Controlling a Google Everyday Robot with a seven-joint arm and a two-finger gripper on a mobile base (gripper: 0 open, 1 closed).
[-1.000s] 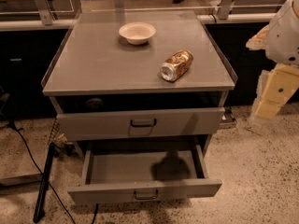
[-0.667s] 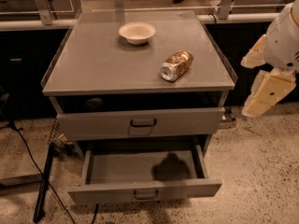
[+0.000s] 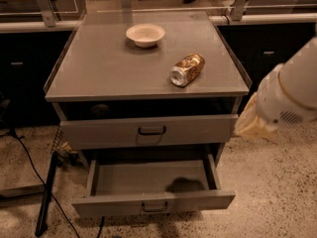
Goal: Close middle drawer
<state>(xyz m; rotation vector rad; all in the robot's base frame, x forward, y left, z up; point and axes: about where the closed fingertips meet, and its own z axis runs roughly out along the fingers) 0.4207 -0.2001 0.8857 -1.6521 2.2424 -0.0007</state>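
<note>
The middle drawer (image 3: 153, 202) is a grey shallow tray pulled far out of the cabinet. Its flat front carries a small dark loop handle (image 3: 154, 207) and its tray looks empty. My white arm (image 3: 292, 93) comes in from the right edge. Its gripper (image 3: 250, 123) is the beige end hanging beside the cabinet's right side, level with the upper drawer, above and to the right of the middle drawer's front. It touches nothing.
A taller grey drawer front (image 3: 148, 131) above stands slightly out, with a dark gap over it. On the cabinet top (image 3: 99, 73) are a white bowl (image 3: 145, 34) and a can lying on its side (image 3: 186, 69). Black cables and a stand leg (image 3: 47, 192) lie on the floor at left.
My arm and gripper have moved left and down, closer to the cabinet's right side. The drawers, bowl and can have not moved.
</note>
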